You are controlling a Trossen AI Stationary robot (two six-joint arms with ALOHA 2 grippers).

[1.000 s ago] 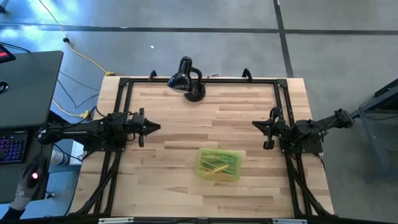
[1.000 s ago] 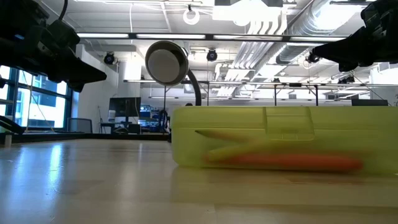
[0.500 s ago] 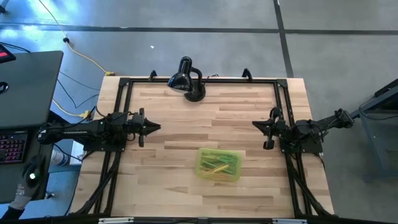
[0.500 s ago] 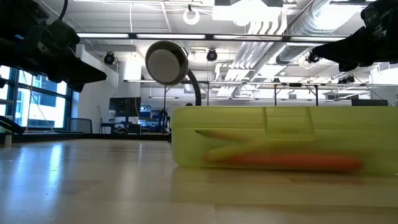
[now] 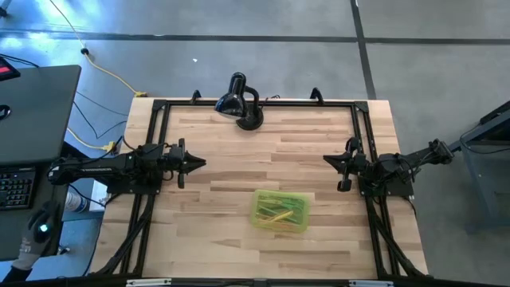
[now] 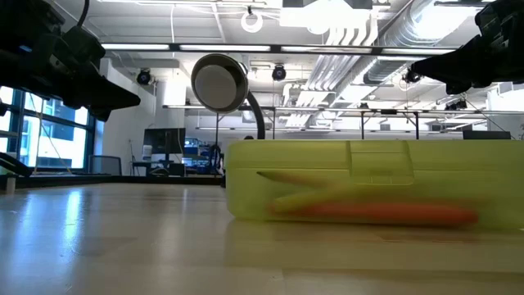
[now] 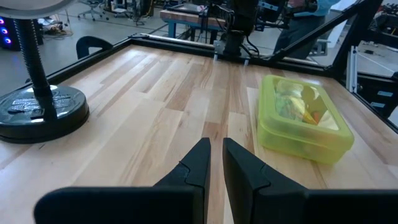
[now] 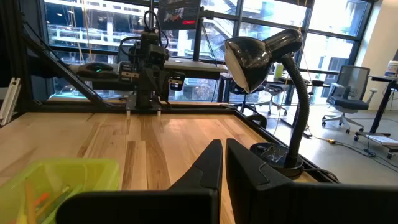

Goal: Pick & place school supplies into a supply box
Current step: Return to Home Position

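Both claws empty: left claw (image 5: 201, 164), slightly open, over left side of counter (image 5: 239, 151), right claw (image 5: 328, 159), clenched, over right side. Yellow-green supply box (image 5: 280, 210), lid closed, sits between them, nearer right claw, school supplies (image 5: 278, 214) inside. Black desk lamp (image 5: 239, 102) at back edge.

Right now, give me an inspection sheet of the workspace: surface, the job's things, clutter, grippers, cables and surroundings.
Surface: wooden table, carrying only a box and a lamp.
Job's things: supply box lid closed; pens and pencils show through its wall; none seen loose.
Clutter: black desk lamp at the far edge.
Grippers: left gripper slightly open and right gripper shut, holding nothing, at opposite sides, apart from the box.
Cables: yellow cable on the floor left of the table.
Surroundings: keyboard on a side desk.
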